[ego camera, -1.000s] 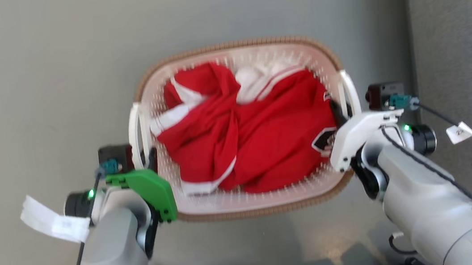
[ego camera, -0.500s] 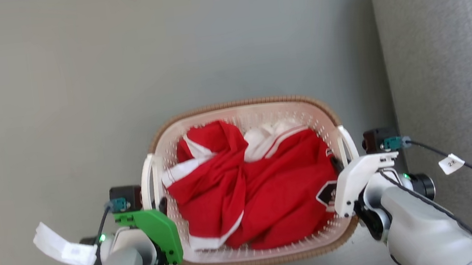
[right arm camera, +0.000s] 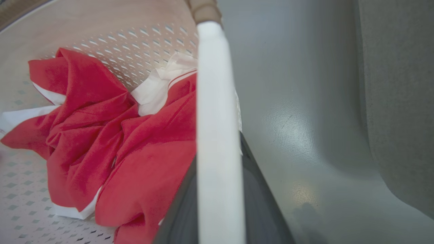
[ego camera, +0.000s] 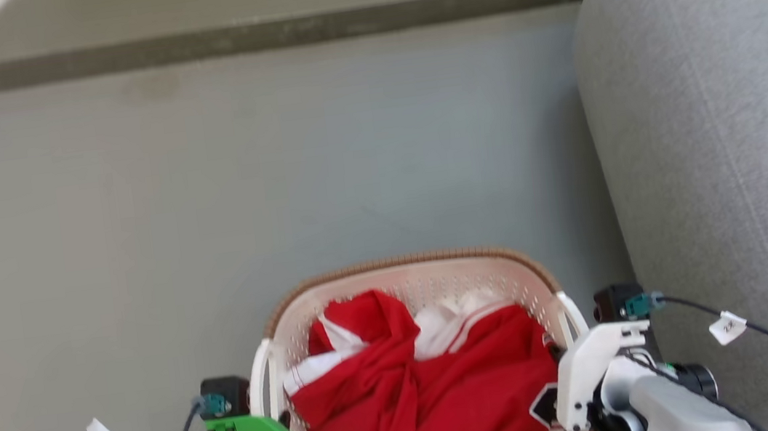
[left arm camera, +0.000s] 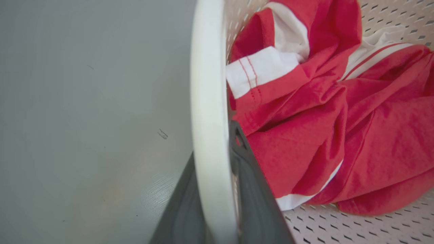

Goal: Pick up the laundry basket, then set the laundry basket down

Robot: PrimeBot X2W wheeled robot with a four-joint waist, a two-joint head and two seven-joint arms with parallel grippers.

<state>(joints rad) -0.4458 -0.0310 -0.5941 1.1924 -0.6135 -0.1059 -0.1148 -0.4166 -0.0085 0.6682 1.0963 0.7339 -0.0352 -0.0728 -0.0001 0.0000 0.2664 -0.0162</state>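
Head view: I am seeing the small rounded-rectangular cream-white perforated plastic laundry basket (ego camera: 406,264), with its brown woven-look rim band, sitting at bottom centre between my two arms. It is over the plain grey floor (ego camera: 241,189), and I cannot tell whether its base is touching it. A crumpled red-and-white garment (ego camera: 436,399) is lying inside. The left gripper (ego camera: 282,424), under a green plastic cover, is reaching onto the white left handle (ego camera: 261,377). The right gripper (ego camera: 560,358), under a white cover, is reaching onto the white right handle (ego camera: 574,317). A rounded grey fabric-covered sofa (ego camera: 725,130) is standing just beside the basket on my right.

Left wrist view: the left gripper (left arm camera: 213,145) is clenching the left handle (left arm camera: 206,67), with one dark finger lying outside the bar and the other inside, both pressing against it. The inner finger is touching the garment (left arm camera: 322,128), which is resting on the perforated basket (left arm camera: 356,227) bottom.

Right wrist view: the right gripper (right arm camera: 218,149) is clenching the right handle (right arm camera: 212,84) the same way, a dark finger on each side and tight to the bar. The garment (right arm camera: 101,135) is bunching up against the inner finger, with the basket (right arm camera: 142,37) wall behind it. The sofa (right arm camera: 400,84) is rising beside the floor (right arm camera: 288,84) at the far right.
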